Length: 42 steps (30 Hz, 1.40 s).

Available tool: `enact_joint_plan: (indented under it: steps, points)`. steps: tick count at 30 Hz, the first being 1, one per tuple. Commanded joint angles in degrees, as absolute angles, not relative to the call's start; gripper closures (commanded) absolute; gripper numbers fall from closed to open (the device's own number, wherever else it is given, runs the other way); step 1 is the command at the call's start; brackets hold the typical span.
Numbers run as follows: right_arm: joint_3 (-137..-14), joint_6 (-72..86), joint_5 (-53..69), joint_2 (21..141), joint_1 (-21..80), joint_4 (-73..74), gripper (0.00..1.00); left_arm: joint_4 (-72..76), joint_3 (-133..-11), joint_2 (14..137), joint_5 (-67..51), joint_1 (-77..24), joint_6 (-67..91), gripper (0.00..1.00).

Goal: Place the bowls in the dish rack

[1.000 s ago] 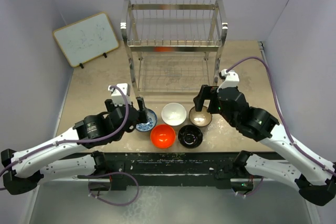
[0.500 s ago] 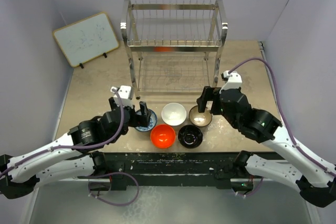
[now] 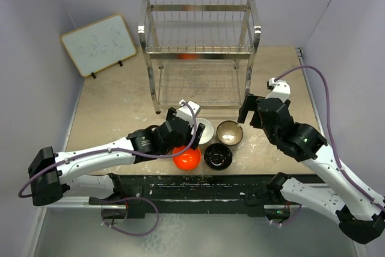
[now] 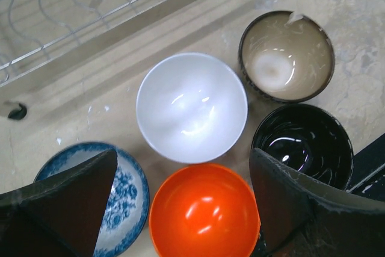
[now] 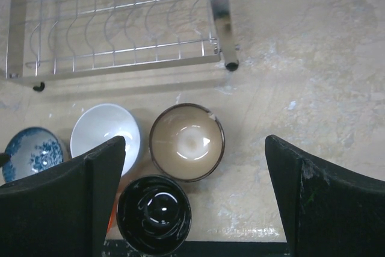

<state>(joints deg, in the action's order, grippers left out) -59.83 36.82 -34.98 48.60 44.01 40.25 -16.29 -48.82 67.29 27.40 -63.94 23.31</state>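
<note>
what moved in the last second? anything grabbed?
The left gripper swung right, from the blue-and-white bowl to above the orange bowl and white bowl, jaws open, nothing taken. The right gripper drew back rightward from the tan bowl, open and empty. These bowls, the black bowl and the dish rack stayed put.
</note>
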Motion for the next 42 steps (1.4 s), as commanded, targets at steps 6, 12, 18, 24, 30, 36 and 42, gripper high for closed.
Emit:
enact_joint_plan:
  steps: [6, 12, 18, 24, 30, 36, 42]
  points:
    - [-60.5, 34.1, -31.1, 47.6, 37.1, 36.8, 0.01, -1.1, -52.1, 75.4, 19.2, -64.3, 14.9, 0.2]
    - [-60.2, 34.5, -31.7, 47.7, 36.7, 37.0, 0.01, 0.6, -54.2, 83.1, 16.1, -64.3, 14.9, 0.25]
    - [-60.1, 34.4, -31.6, 47.3, 36.4, 37.3, 0.02, 1.5, -56.6, 88.9, 16.1, -64.3, 14.2, 0.29]
    - [-59.9, 34.2, -31.3, 46.6, 36.1, 37.6, 0.03, 3.7, -57.1, 92.7, 16.5, -64.2, 14.0, 0.34]
    - [-60.0, 34.0, -31.4, 46.1, 36.1, 37.6, 0.04, 4.9, -56.1, 94.0, 18.0, -63.8, 15.0, 0.37]
    - [-59.7, 34.1, -31.3, 46.1, 36.0, 37.3, 0.04, 5.6, -55.3, 94.6, 17.2, -62.6, 14.8, 0.45]
    - [-59.3, 34.3, -31.0, 46.1, 36.0, 37.0, 0.04, 6.6, -53.6, 95.6, 16.9, -61.8, 15.4, 0.47]
